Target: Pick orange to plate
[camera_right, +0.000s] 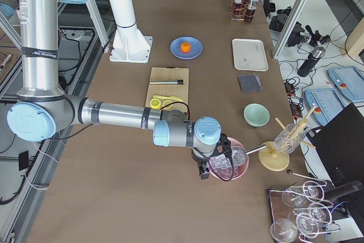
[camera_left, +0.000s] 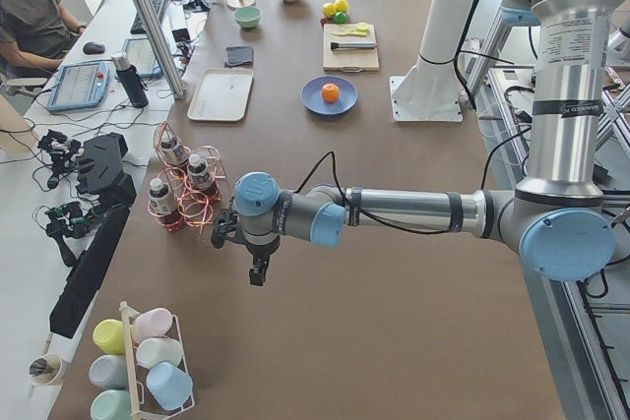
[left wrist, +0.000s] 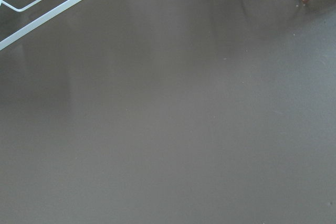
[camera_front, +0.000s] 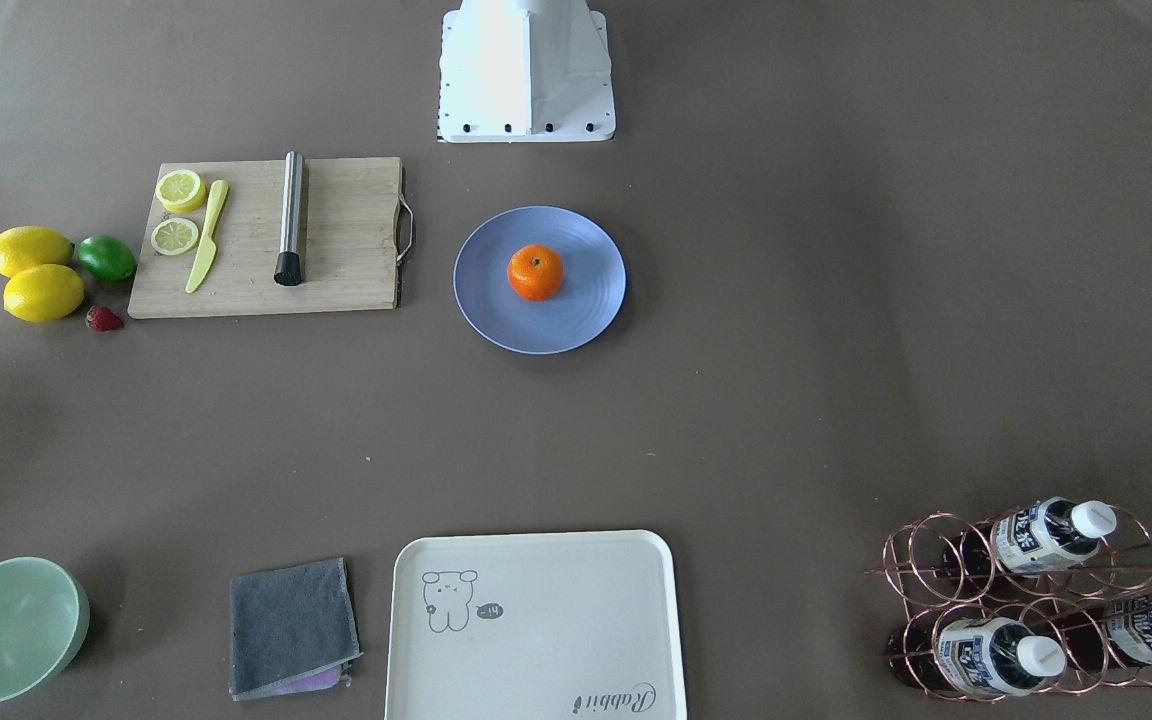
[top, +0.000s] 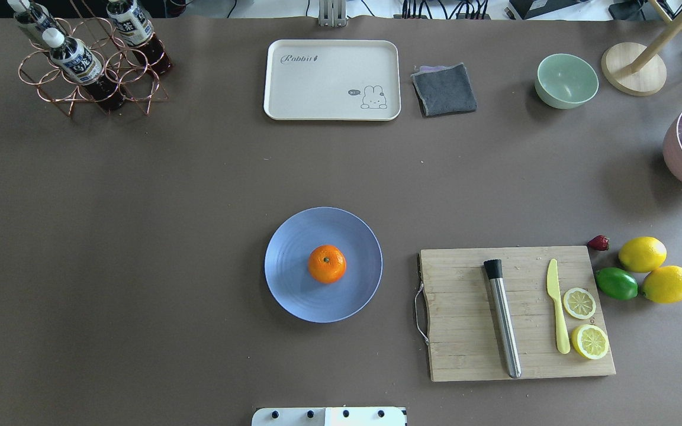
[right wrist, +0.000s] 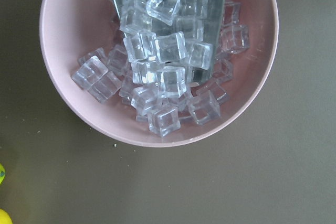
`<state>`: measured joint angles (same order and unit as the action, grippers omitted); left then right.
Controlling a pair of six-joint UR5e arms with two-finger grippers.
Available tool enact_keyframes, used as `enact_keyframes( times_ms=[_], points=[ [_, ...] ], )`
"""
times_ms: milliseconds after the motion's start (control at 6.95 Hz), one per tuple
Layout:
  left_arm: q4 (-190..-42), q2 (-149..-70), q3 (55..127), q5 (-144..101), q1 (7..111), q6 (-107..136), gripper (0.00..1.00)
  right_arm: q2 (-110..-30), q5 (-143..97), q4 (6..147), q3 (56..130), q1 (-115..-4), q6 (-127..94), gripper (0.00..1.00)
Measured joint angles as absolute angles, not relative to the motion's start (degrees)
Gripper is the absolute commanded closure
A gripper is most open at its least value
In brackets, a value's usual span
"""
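Orange (top: pixel 327 264) rests stem-up in the middle of the blue plate (top: pixel 293 290), centre of the overhead frame.
Both arms hang well apart from it at opposite table ends: the left gripper (camera_left: pixel 258 268) near the bottle rack (camera_left: pixel 187 194), the right gripper (camera_right: pixel 203 170) over a pink bowl of ice (right wrist: pixel 58 51). Both hold nothing, though their opening cannot be told. Neither looks nearer, and the round fruit has no long axis. Farther, upper centre, the cream tray (top: pixel 317 89) reads "Rabbit".
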<state>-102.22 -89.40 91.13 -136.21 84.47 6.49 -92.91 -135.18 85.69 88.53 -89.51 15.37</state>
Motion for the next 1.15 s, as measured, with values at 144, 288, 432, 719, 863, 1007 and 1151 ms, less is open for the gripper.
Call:
enact_keyframes(
  times_ms=[144, 288, 432, 719, 863, 1007, 1151],
  points=[
    [-101.2, -89.6, 91.1, -139.3, 85.5, 6.4, 0.03, -92.9, -135.2, 85.9, 88.6, -89.5, 15.5, 0.00],
    [-100.0, -89.9, 91.2, -141.1, 86.4, 6.3, 0.03, -92.2, -135.2, 87.4, 88.5, -89.4, 15.7, 0.00],
    [-98.8, -90.2, 91.3, -141.9, 86.8, 6.2, 0.03, -90.6, -134.9, 90.8, 88.4, -89.6, 17.1, 0.00],
    [-95.0, -91.7, 91.8, -143.5, 87.2, 5.9, 0.03, -87.4, -133.3, 97.8, 88.4, -91.5, 21.4, 0.00],
    [-92.9, -92.6, 92.4, -144.0, 87.4, 5.8, 0.03, -86.8, -132.9, 99.3, 88.4, -92.1, 22.0, 0.00],
    [-91.7, -93.0, 92.9, -144.2, 87.4, 5.1, 0.03, -86.6, -132.7, 99.9, 88.4, -92.4, 22.2, 0.00],
    [-89.7, -93.2, 93.3, -144.2, 87.4, 2.9, 0.03, -86.4, -132.5, 100.0, 88.4, -92.5, 22.0, 0.00]
  ],
)
